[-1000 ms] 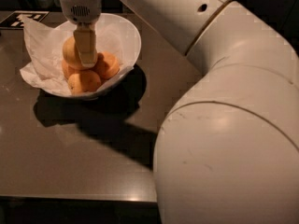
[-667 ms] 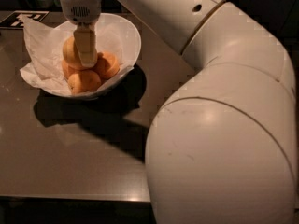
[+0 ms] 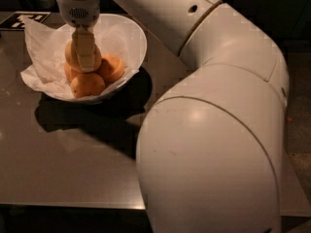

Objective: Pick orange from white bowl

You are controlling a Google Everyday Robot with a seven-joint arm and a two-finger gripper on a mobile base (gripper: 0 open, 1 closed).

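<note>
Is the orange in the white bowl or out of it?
In: the orange lies inside the white bowl among smaller fruits, gripper directly over it.

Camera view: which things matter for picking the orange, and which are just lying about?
Job: orange, white bowl, tool down in the bowl at the orange.
Just there: smaller fruits, tissue paper, table, printed marker at far left.

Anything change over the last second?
The elbow swung left in the camera view, covering more of the table. The end effector barely shifted, low in the white bowl at the orange; no take or release visible. Bowl, orange and smaller fruits stayed put.
</note>
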